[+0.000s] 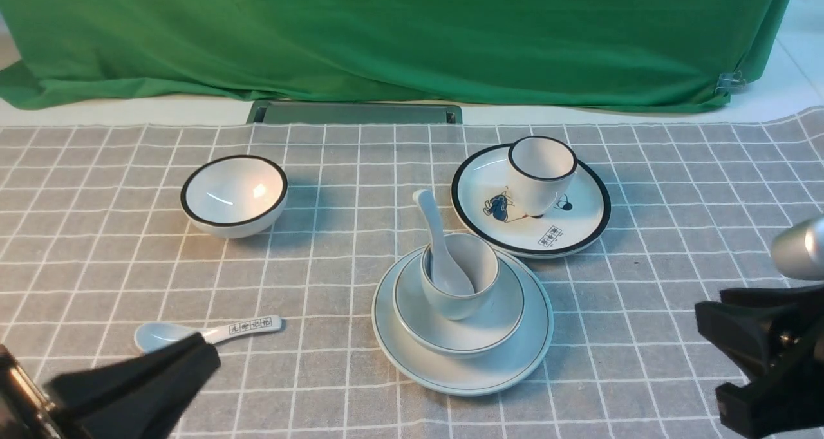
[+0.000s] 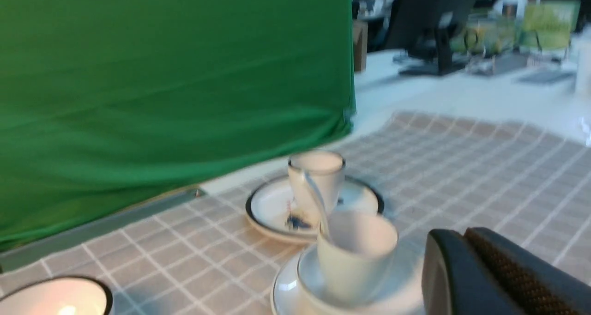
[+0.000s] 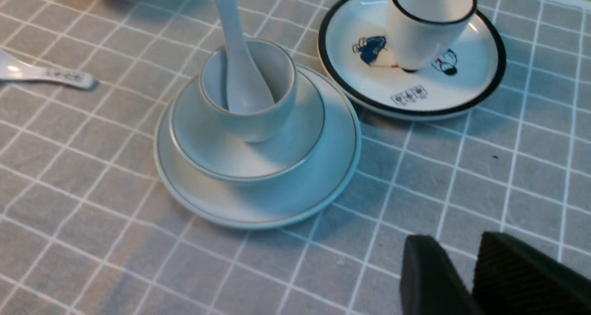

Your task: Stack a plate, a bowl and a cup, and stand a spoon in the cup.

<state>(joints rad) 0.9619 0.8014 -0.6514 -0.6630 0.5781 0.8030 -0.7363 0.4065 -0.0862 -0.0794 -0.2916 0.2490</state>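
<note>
Standing spoon (image 1: 436,246) in stacked cup (image 1: 461,278), left fingers (image 2: 466,269) clenched, right fingers (image 3: 429,278) parted, empty

Left wrist view, somewhat blurred. On the grey checked cloth (image 2: 461,167), the plain cup (image 2: 355,252) stands in the shallow bowl (image 2: 318,301), which rests on the plate (image 2: 281,289). The spoon (image 2: 316,199) stands in the cup, its handle leaning out over the rim. Behind this stack, a black-rimmed plate (image 2: 272,204) carries a second cup (image 2: 316,174). A green drape (image 2: 175,88) hangs along the table's far edge. The left gripper (image 2: 485,269) appears closed, with nothing visible between its fingers.
</note>
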